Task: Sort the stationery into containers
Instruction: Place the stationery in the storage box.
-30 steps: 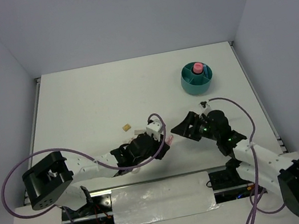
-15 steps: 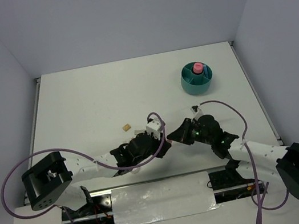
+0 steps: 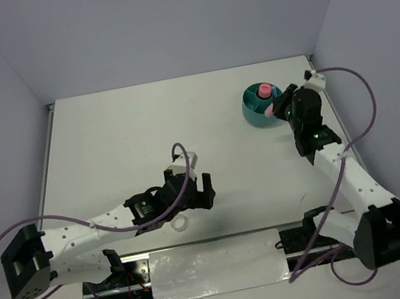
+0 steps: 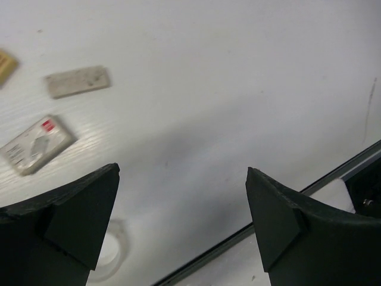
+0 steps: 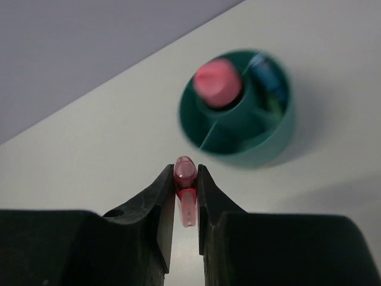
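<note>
The pink stick (image 5: 186,186) is pinched upright in my shut right gripper (image 5: 185,171), which hovers just short of the teal organizer (image 5: 280,134). A pink tube (image 5: 218,83) stands in its centre cup and a blue stick (image 5: 265,80) leans in a ring compartment. In the top view my right gripper (image 3: 281,110) is at the right rim of the organizer (image 3: 254,113). My left gripper (image 4: 181,173) is open over bare table, nothing between its fingers. A labelled white block (image 4: 37,145), a plain white block (image 4: 78,81), a tan block (image 4: 5,64) and a clear ring (image 4: 110,259) lie to its left.
The clear ring (image 3: 180,223) lies near the table's front edge, just beside my left gripper (image 3: 193,196). The dark front edge of the table (image 4: 280,205) runs a little in front of the left fingers. The back wall stands close behind the organizer.
My left gripper opened and let go of the pink stick. My right gripper shut on it and carried it from the front middle to the organizer at the back right.
</note>
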Robot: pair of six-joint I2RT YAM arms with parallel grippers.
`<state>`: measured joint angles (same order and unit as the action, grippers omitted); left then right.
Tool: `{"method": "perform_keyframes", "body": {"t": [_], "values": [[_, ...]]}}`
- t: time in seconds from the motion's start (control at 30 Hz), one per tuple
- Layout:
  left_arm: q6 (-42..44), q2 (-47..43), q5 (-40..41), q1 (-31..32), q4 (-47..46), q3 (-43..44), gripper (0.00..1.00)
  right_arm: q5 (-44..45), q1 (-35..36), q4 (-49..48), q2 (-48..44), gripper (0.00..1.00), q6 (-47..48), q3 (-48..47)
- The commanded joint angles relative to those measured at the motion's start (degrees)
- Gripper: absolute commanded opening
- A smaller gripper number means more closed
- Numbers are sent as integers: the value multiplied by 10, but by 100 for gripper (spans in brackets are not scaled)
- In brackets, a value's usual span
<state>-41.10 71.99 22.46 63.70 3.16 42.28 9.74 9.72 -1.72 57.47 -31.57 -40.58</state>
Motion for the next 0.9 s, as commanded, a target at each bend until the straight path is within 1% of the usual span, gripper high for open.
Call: {"method": "perform_keyframes", "body": {"t": [0.0,0.03,0.1,0.2,0.23,0.27,0.37,0.47,0.6,0.73,0.87], "values": [[-50,-53,49,0,127,-2,99,106,-66,50,62,0,95,-66],[-53,-76,49,0,140,-6,99,106,-81,45,76,0,94,-78],[-54,-97,43,0,143,-21,99,101,-114,29,113,0,98,-113],[-53,-129,31,0,145,-42,99,104,-117,-18,157,0,111,-138],[-53,-141,29,0,142,-48,99,93,-117,-55,169,0,115,-140],[-53,-146,27,-1,139,-60,99,95,-117,-64,195,0,121,-152],[-53,-163,12,-1,137,-75,99,114,-117,-71,252,0,144,-193],[-50,-181,3,-1,135,-91,99,114,-119,-50,300,1,158,-238],[-48,-199,-6,0,139,-98,99,93,-121,-58,331,2,162,-260],[-51,-225,0,-1,155,-100,99,62,-121,-38,373,4,163,-296],[-59,-248,21,0,175,-102,99,46,-120,-44,385,8,147,-287]]}}
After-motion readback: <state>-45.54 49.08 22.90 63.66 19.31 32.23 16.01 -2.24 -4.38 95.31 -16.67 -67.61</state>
